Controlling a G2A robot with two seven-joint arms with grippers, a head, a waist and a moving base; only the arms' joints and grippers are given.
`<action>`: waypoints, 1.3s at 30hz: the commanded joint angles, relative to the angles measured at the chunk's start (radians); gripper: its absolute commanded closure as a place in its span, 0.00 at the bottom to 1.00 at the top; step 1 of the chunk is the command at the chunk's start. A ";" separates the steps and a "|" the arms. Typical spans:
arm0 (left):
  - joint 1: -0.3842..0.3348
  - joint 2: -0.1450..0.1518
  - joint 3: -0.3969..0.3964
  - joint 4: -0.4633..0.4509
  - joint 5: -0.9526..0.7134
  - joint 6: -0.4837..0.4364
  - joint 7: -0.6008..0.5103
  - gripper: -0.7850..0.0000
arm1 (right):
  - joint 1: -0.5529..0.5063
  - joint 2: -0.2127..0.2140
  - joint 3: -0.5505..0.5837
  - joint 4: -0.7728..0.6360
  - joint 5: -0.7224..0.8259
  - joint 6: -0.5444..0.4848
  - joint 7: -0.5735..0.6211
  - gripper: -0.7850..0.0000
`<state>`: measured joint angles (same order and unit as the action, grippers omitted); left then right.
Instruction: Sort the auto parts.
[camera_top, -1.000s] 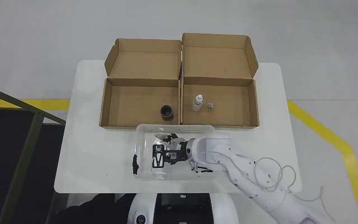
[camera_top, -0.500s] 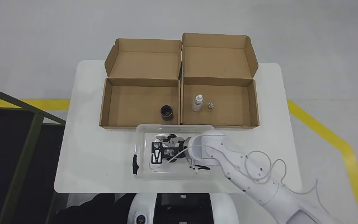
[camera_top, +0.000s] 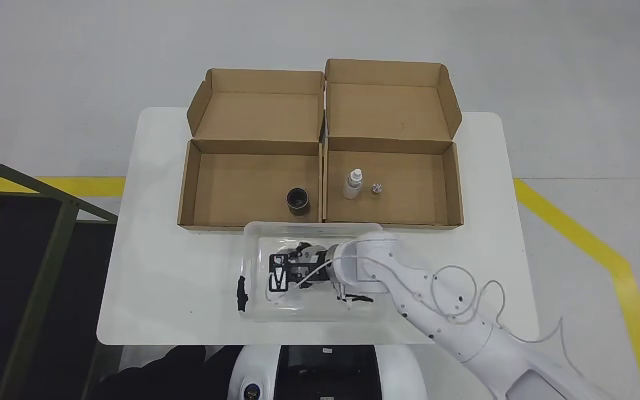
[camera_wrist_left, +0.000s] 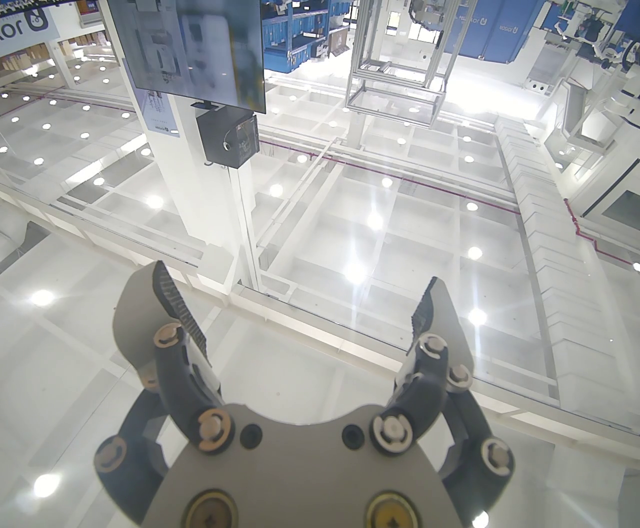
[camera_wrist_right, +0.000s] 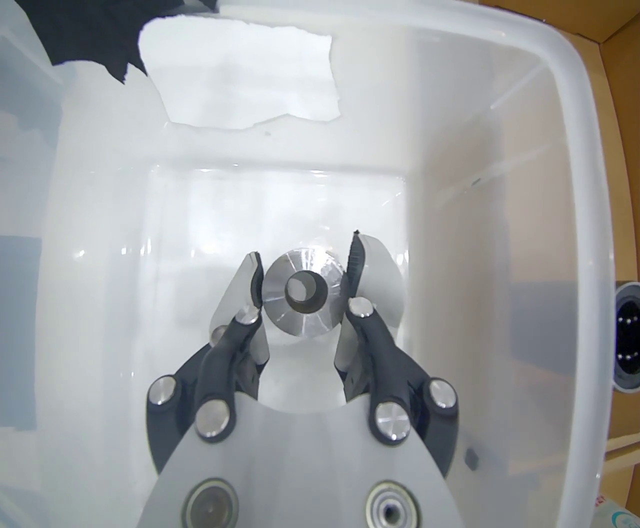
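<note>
Metal bushing (camera_wrist_right: 304, 292) sits between your right claw's (camera_wrist_right: 305, 252) fingers, down in the clear bin (camera_wrist_right: 560, 200); the pads are still closing on its rim. Confirm a firm squeeze, then lift straight up.

Bright, even light from overhead washes the white table (camera_top: 155, 230), leaving only faint shadows inside the cardboard boxes (camera_top: 250, 185) at its 12 o'clock side, while ceiling lamps (camera_wrist_left: 356, 272) flare into starry glare, the metal part (camera_wrist_right: 305, 292) glints, and the clear bin (camera_wrist_right: 480, 200) bows at the view's edges.
</note>
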<state>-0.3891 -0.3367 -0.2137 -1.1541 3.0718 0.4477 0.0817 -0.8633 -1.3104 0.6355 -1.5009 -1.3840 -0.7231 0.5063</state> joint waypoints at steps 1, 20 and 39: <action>0.000 0.000 0.000 0.000 0.000 0.000 0.000 0.00 | -0.001 0.000 0.005 -0.001 -0.002 0.000 -0.007 1.00; 0.000 0.000 0.000 0.000 0.000 0.000 0.000 0.00 | -0.101 0.049 0.160 -0.219 0.083 -0.088 -0.032 1.00; 0.000 0.000 0.000 0.000 0.000 0.000 0.000 0.00 | -0.178 0.094 0.355 -0.465 0.235 -0.126 -0.089 1.00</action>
<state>-0.3891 -0.3367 -0.2137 -1.1541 3.0718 0.4477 0.0817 -1.0394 -1.2178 0.9807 -1.9594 -1.1572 -0.8507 0.4240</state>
